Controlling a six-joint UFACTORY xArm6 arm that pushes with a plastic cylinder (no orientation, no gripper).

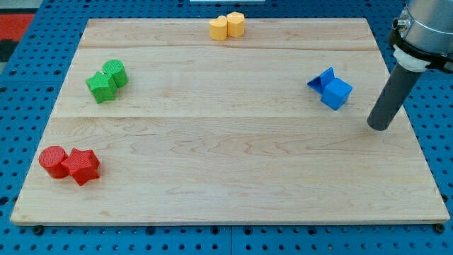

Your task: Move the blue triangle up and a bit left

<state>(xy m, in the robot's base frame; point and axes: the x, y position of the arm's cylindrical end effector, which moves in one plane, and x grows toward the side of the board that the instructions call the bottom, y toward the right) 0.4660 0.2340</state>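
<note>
Camera view records a pale wooden board (pixel 233 163) resting on a blue perforated surface (pixel 28 78). The arm's grey housing (pixel 425 28) enters at the view's top right and ends in a straight dark rod; no pincer is fitted, so no open or closed state applies. The tip (pixel 379 128) sits on the board near its right edge, to the right of and slightly below the blue pair, apart from both.

The blue triangle (pixel 322 80) lies in the right half of the board, touching a blue cube-like block (pixel 337 93) at its lower right.

At lower left, a red cylinder (pixel 52 161) touches a red star-like block (pixel 83 166). At upper left, a green star (pixel 101 87) touches a second green block (pixel 115 72). At the top edge, two yellow blocks (pixel 227 26) stand side by side, one heart-shaped, the other hexagonal.
</note>
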